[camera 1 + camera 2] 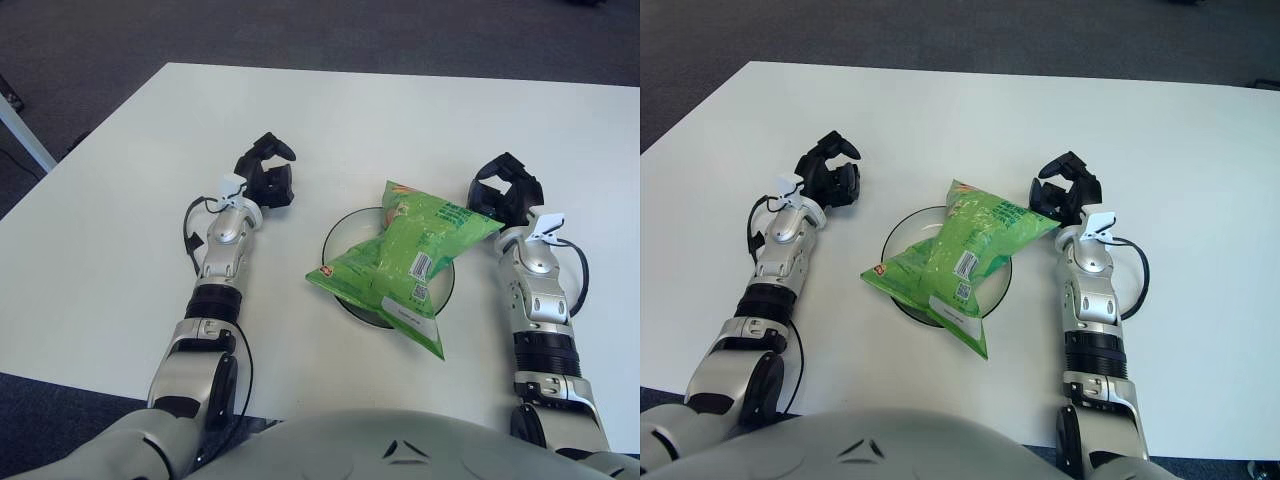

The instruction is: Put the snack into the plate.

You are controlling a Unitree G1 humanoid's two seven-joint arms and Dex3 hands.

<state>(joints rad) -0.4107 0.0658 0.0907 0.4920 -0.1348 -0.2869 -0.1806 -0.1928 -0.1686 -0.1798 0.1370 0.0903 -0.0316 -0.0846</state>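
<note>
A green snack bag (405,260) lies across a dark-rimmed plate (338,228) in the middle of the white table and overhangs the plate's near edge. My right hand (505,192) shows just right of the bag's far right corner, fingers curled, with no grip on the bag that I can see. My left hand (266,172) shows left of the plate, apart from it, fingers relaxed and holding nothing. The bag (960,255) and the plate (898,228) also show in the right eye view.
The white table (120,230) stretches well beyond both hands to the left, right and back. Dark carpet lies past its far edge. A white post (25,130) stands off the table's left corner.
</note>
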